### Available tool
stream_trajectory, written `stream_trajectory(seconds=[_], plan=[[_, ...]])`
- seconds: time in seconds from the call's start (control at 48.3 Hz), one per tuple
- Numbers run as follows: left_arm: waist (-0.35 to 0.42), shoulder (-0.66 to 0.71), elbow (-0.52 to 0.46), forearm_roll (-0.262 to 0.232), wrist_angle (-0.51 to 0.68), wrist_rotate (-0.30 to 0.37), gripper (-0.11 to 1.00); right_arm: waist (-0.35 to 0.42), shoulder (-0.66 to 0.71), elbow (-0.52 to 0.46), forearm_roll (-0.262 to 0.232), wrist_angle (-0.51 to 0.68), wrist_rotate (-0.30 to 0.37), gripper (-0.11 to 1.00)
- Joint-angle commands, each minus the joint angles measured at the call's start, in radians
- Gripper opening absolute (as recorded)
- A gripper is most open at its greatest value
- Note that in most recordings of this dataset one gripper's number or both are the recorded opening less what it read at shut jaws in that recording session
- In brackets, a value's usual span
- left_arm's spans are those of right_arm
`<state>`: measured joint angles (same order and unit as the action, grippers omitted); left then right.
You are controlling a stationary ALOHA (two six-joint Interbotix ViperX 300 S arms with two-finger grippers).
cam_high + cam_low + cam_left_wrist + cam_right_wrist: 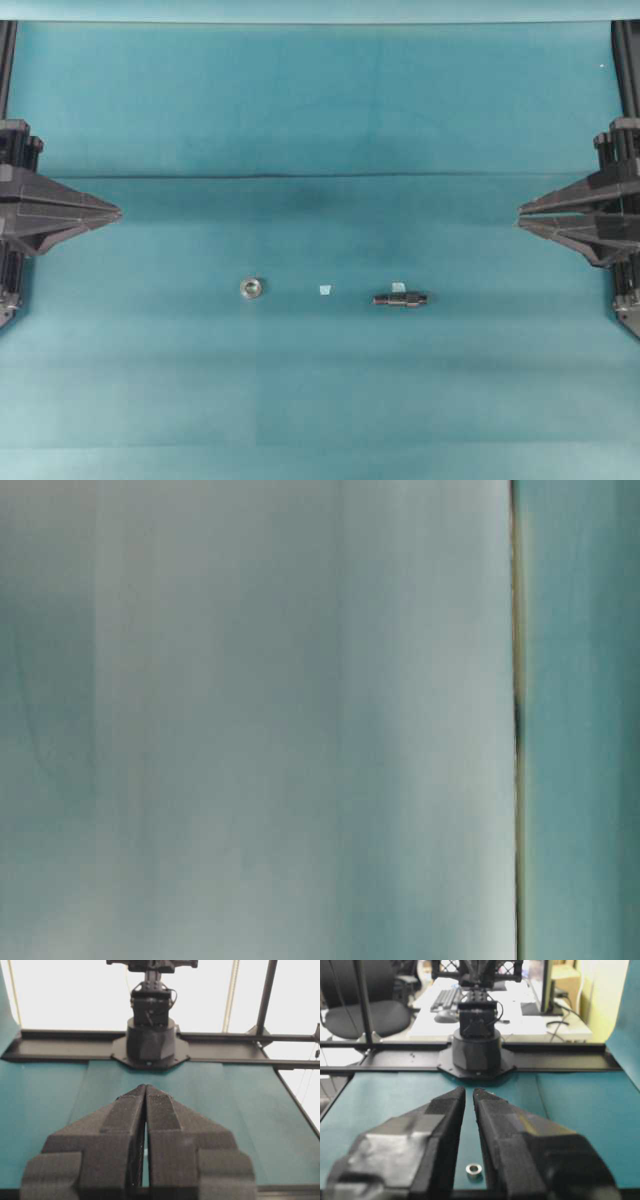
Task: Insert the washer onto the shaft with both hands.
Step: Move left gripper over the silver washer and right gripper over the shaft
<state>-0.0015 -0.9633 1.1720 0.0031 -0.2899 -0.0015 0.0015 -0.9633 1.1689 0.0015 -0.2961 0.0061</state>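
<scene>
The washer (251, 288), a small silvery ring, lies flat on the teal mat left of centre. It also shows in the right wrist view (473, 1170), on the mat far beyond the fingers. The shaft (400, 298), a short dark stepped rod, lies on its side right of centre. My left gripper (118, 212) hangs at the left edge, shut and empty, with its tips touching (145, 1087). My right gripper (520, 216) hangs at the right edge, empty, its jaws a narrow gap apart (469, 1092). Both are well clear of the parts.
A small pale tape scrap (325, 290) lies between washer and shaft, and another (398, 287) lies just behind the shaft. Each wrist view shows the opposite arm's black base (150, 1035) (477, 1045) on a black rail. The table-level view is only a blurred pale surface.
</scene>
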Motion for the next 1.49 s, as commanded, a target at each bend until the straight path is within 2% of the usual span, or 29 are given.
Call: stream_trajectory(seconds=[0.0, 0.062, 0.103, 0.186, 0.352, 0.559, 0.766, 1.118, 1.366, 1.47], plan=[[-0.021, 0.043, -0.038, 0.011, -0.006, -0.023, 0.02, 0.000, 0.008, -0.009, 0.003, 0.000, 0.003, 0.00], [-0.026, 0.069, -0.055, 0.011, -0.006, -0.029, 0.05, 0.000, 0.008, -0.011, 0.031, 0.025, 0.012, 0.01], [-0.025, 0.086, -0.067, 0.011, -0.006, -0.031, 0.02, 0.000, 0.008, -0.015, 0.044, 0.052, 0.025, -0.02], [-0.026, 0.120, -0.089, 0.011, -0.006, -0.031, 0.02, 0.000, 0.006, -0.028, 0.048, 0.114, 0.051, -0.08], [-0.025, 0.192, -0.140, 0.011, 0.037, -0.034, 0.02, 0.000, 0.009, -0.064, 0.048, 0.238, 0.080, -0.09], [-0.026, 0.272, -0.232, 0.011, 0.216, -0.044, 0.02, 0.000, 0.040, -0.112, 0.048, 0.365, 0.080, -0.09], [-0.020, 0.373, -0.336, 0.011, 0.465, -0.106, 0.02, 0.000, 0.121, -0.155, 0.048, 0.474, 0.080, -0.09], [-0.025, 0.529, -0.449, 0.011, 0.589, -0.103, 0.02, 0.000, 0.304, -0.225, 0.043, 0.594, 0.078, -0.09], [-0.025, 0.658, -0.537, 0.015, 0.779, -0.100, 0.02, 0.000, 0.433, -0.291, 0.038, 0.712, 0.072, -0.09], [-0.026, 0.703, -0.568, 0.018, 0.819, -0.095, 0.02, 0.000, 0.485, -0.324, 0.031, 0.749, 0.069, -0.09]])
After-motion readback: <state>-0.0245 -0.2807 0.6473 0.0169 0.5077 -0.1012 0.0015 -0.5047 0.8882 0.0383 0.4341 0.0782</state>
